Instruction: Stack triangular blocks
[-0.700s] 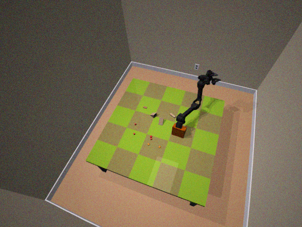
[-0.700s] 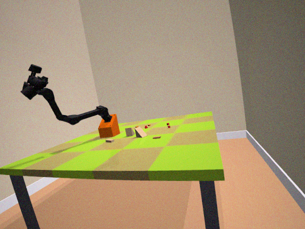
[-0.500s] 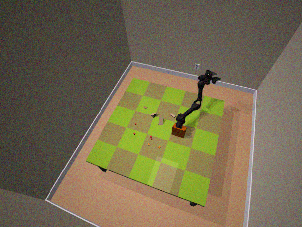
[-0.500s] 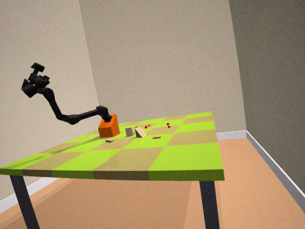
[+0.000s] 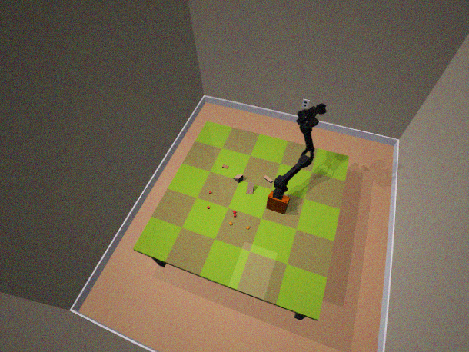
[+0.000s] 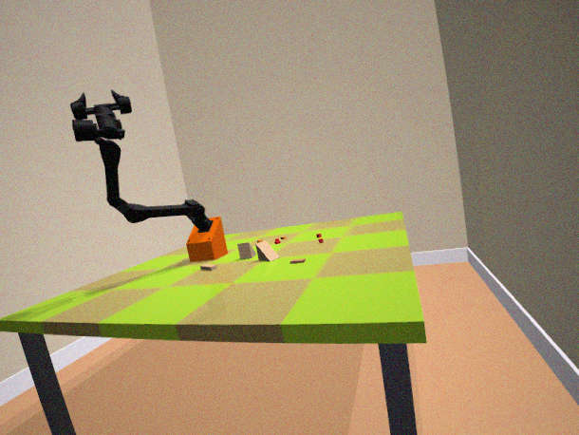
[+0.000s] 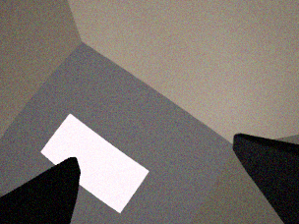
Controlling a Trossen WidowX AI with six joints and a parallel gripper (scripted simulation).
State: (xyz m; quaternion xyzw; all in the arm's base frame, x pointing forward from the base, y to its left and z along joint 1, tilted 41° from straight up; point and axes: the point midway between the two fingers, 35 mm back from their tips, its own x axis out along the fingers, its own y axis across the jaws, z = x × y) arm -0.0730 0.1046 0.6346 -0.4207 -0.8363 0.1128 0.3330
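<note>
One triangular block (image 5: 238, 178) (image 6: 267, 251) stands on the table (image 5: 155, 232) (image 6: 356, 299), its pale sloped face showing in the exterior view. The other triangular block (image 5: 250, 188) (image 6: 246, 251) stands a short way from it, nearer the arm's base; its slope shows pale in the top view. The two blocks are apart. My gripper (image 6: 98, 93) (image 7: 159, 154) is open and empty, raised high and far from both blocks. The wrist view shows neither block.
Two thin flat pieces lie near the blocks, one piece (image 5: 267, 179) (image 6: 208, 267) by the arm's base and another piece (image 5: 225, 167) (image 6: 297, 260) on the far side. Several small red and orange bits lie beyond the blocks. The orange base (image 5: 277, 204) (image 6: 207, 247) carries the arm.
</note>
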